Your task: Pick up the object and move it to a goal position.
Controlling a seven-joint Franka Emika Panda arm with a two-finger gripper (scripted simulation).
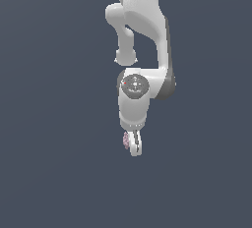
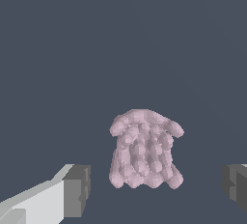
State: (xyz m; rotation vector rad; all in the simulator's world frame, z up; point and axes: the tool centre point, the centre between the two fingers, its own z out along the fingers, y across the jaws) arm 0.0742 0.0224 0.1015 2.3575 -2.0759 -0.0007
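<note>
The gripper (image 2: 155, 189) has its jaws spread wide apart, and nothing is clamped between them. In the wrist view the two grey pads (image 2: 77, 190) stand at either side of the frame, one on a white finger, the other only partly seen at the frame's edge. The blob (image 2: 144, 150) sits in the gap between them, clear of both pads, with slate-grey showing on each side of it. It is pale pink-mauve, lumpy all over, with a wider bumpy cap and a scalloped lower edge.

In the exterior view the gripper (image 1: 133, 145) points downward at the end of the arm (image 1: 145, 30), and the fingers line up one behind the other, so the gap cannot be judged there. The blob (image 1: 126, 140) shows as a small pink speck just beside the fingertips, on the exterior view's left of them, partly hidden by the finger.

The arm is white with dark grey joints and reaches down from the top of that view. Behind everything lies a plain slate-grey surface (image 1: 49, 173) with no visible edges or corners, so the blob's place on it cannot be told.
</note>
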